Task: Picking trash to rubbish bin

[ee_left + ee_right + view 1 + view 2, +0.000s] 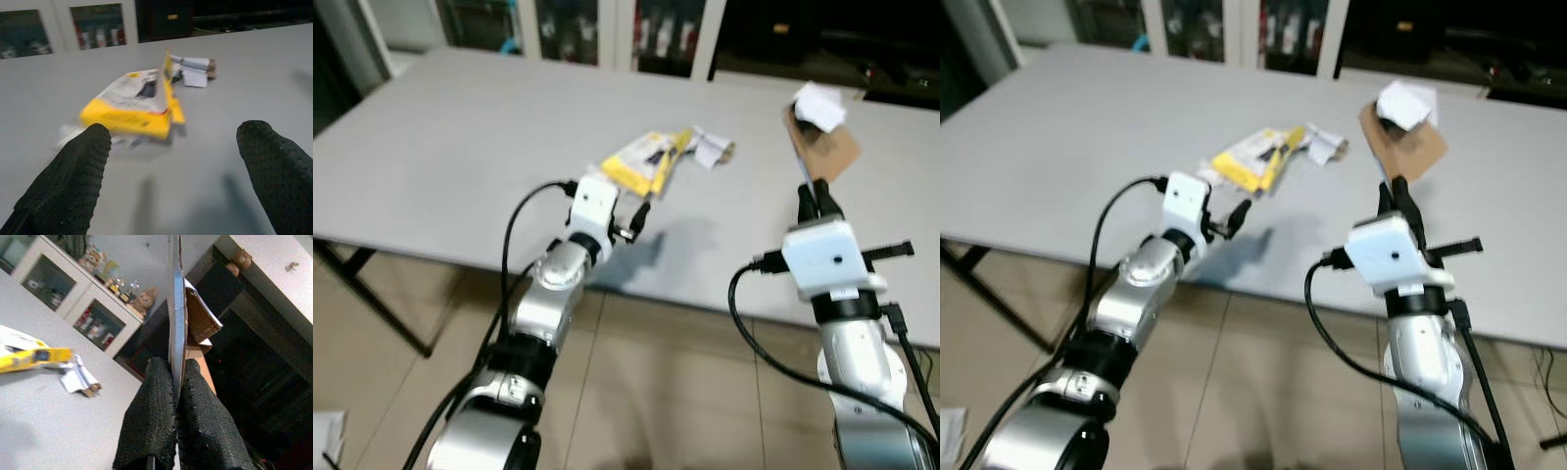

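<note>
Long grey table (440,166), near edge running just under both wrists; wide bare top to the robot's left, tiled floor (646,382) open below. Flat yellow-and-white cardboard packet (641,162) lies mid-table w/ small crumpled white paper scrap (710,149) just beside it. Left gripper (178,161) hovers near the packet, fingers spread wide, holding nothing. Right gripper (177,396) raised over the table, fingers pinched tight on brown cardboard sheet (822,147) w/ white paper on top.
</note>
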### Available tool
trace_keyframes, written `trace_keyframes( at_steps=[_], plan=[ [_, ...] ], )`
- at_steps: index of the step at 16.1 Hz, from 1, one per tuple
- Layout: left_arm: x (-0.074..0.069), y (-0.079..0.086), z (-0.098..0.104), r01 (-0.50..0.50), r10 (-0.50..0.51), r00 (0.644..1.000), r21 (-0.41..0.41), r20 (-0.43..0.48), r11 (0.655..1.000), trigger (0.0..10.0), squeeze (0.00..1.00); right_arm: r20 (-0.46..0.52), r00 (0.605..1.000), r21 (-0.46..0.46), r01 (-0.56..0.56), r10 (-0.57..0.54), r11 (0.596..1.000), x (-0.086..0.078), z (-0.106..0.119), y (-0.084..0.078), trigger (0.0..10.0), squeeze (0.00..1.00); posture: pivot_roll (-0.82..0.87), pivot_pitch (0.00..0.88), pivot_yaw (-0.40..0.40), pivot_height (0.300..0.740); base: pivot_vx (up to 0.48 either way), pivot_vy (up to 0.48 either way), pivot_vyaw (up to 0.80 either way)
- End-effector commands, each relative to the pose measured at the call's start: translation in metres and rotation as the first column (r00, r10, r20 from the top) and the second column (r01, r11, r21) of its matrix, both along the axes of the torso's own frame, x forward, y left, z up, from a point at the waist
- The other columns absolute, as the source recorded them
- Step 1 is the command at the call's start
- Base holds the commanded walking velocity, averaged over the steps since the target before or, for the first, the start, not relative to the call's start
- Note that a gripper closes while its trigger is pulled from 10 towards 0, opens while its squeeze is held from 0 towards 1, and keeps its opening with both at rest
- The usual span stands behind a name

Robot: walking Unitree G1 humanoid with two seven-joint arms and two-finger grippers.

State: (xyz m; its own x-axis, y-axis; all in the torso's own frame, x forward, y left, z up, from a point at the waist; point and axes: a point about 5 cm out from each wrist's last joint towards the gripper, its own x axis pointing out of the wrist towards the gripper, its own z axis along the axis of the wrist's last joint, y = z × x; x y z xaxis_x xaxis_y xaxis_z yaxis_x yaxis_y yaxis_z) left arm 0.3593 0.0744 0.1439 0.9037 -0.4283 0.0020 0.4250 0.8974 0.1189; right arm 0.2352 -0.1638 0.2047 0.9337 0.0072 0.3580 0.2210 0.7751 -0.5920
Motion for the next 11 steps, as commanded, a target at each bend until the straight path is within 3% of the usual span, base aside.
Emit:
trace_keyframes(
  at_steps=[1, 6, 11],
  plan=[
    [-0.0016, -0.0106, 0.0027, 0.027, -0.027, 1.000, 0.004, 0.009, 1.000, 10.0, 0.00, 0.005, 1.000, -0.019, 0.020, -0.020, 1.000, -0.0015, 0.0013, -0.0044, 10.0, 0.00, 0.10, 0.087, -0.026, 0.740, 0.480, 0.000, 0.00],
    [-0.0035, -0.0117, 0.0043, 0.034, -0.034, 0.999, -0.004, 0.029, 0.999, 10.0, 0.00, 0.002, 1.000, -0.023, 0.017, -0.017, 1.000, -0.0013, 0.0008, -0.0027, 10.0, 0.00, 0.10, 0.092, -0.028, 0.740, 0.000, 0.000, 0.00],
    [-0.0033, -0.0108, 0.0024, 0.030, -0.030, 0.999, 0.005, 0.020, 1.000, 10.0, 0.00, 0.002, 1.000, -0.032, 0.016, -0.016, 0.999, -0.0016, 0.0011, -0.0024, 10.0, 0.00, 0.10, 0.093, -0.027, 0.740, 0.000, -0.366, 0.00]
  ],
)
